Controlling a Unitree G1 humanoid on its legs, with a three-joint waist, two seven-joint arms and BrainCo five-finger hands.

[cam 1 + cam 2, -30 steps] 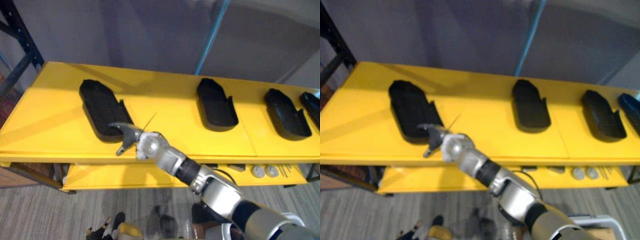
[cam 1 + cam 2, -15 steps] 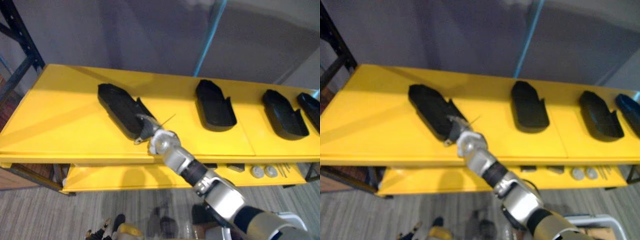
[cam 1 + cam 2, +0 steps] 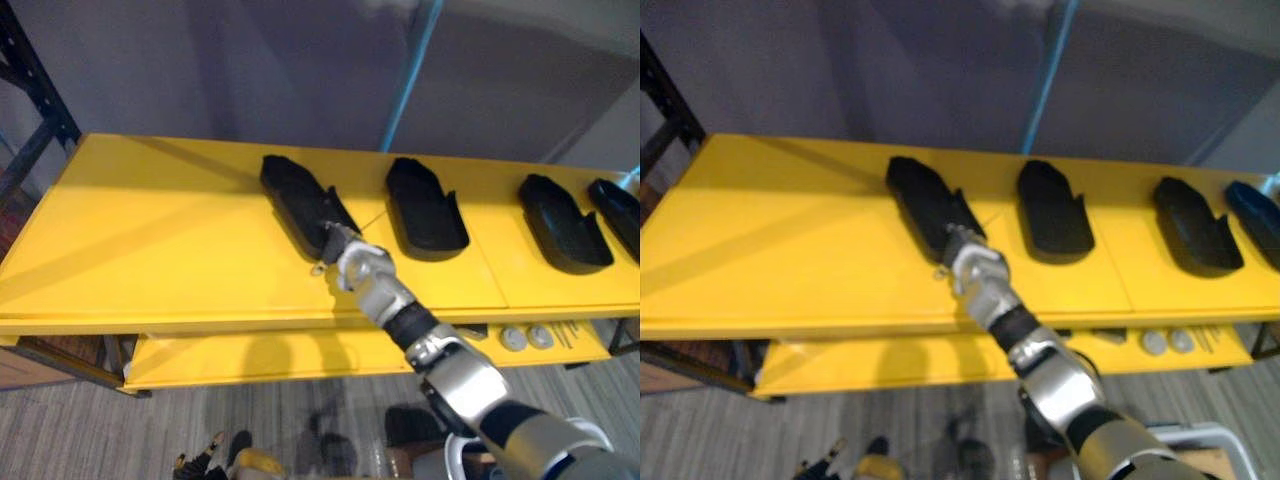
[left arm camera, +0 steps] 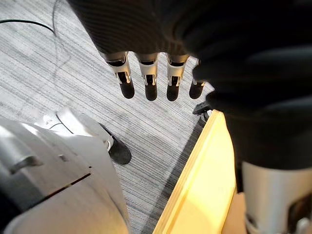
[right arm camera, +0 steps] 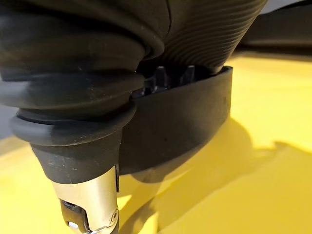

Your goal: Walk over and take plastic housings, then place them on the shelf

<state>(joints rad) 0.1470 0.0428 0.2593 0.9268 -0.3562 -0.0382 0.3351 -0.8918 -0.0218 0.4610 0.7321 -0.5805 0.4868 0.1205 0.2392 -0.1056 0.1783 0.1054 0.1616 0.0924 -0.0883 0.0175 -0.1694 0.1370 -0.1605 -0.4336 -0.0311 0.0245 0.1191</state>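
The right robot hand [image 3: 347, 263] straddles the near end wall of a black plastic housing [image 3: 298, 203] lying on the yellow shelf [image 3: 150, 235], its long axis running far-left from that hand.

You see a yellow shelf board [image 3: 150, 230] with a smooth, faintly glossy painted face. The black plastic housing [image 3: 300, 205] looks matt and smooth-walled. The right hand [image 3: 357, 265] shows bright brushed metal under a dark, ribbed, rubbery cover. The grey floor [image 4: 73, 83] looks matt and finely striped.
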